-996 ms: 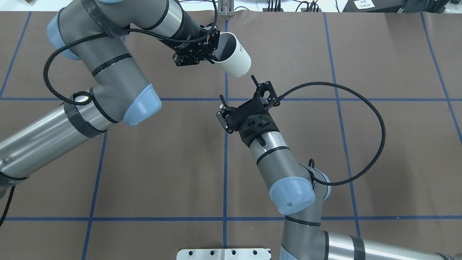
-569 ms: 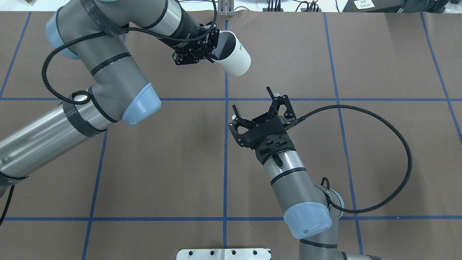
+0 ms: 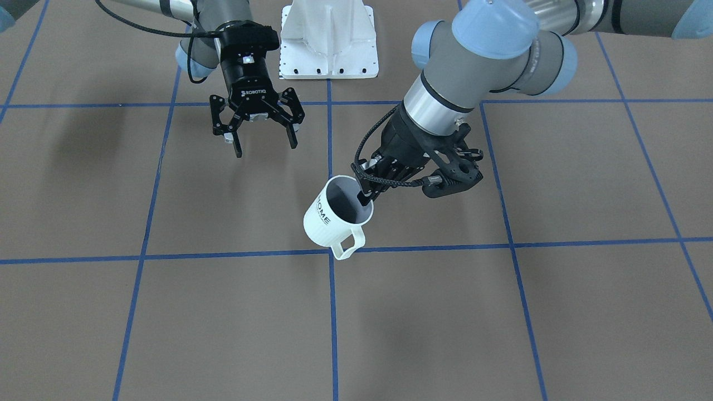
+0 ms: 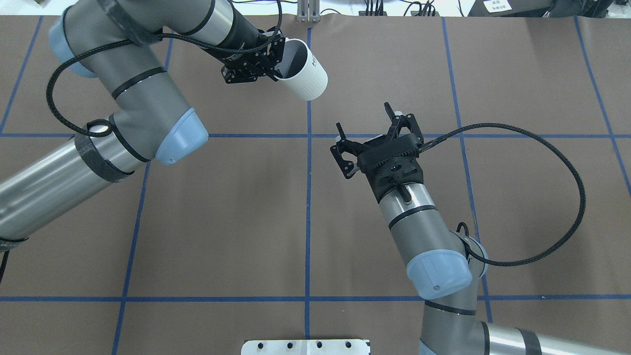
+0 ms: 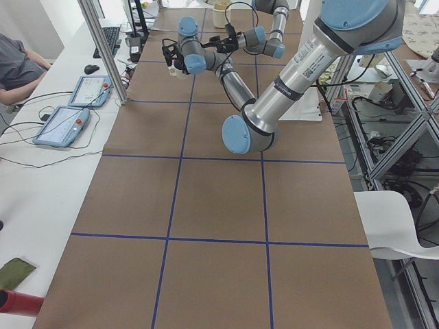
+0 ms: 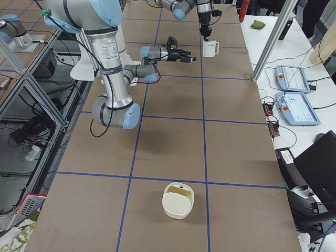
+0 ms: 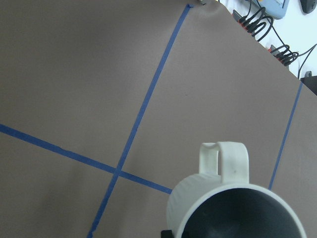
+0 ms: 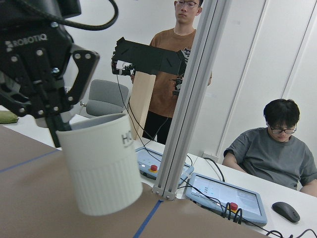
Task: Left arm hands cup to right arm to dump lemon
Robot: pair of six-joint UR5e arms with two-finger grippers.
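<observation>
L arm's fingers (image 3: 362, 196) are clamped on the cup (image 3: 325, 221) at its rim: one finger inside the grey interior, the other outside the wall. The cup hangs tilted over the table (image 3: 167, 312) at the centre of the front view, handle toward the lower edge, "HOME" facing lower left.

R arm's fingers (image 3: 237, 143) are spread wide, gripping nothing, touching nothing, and sit upper left in that view, well apart from the cup.

Overhead, the cup (image 4: 306, 75) is top centre w/ the spread fingers (image 4: 340, 133) below and right of it, tips pointing up-frame.
</observation>
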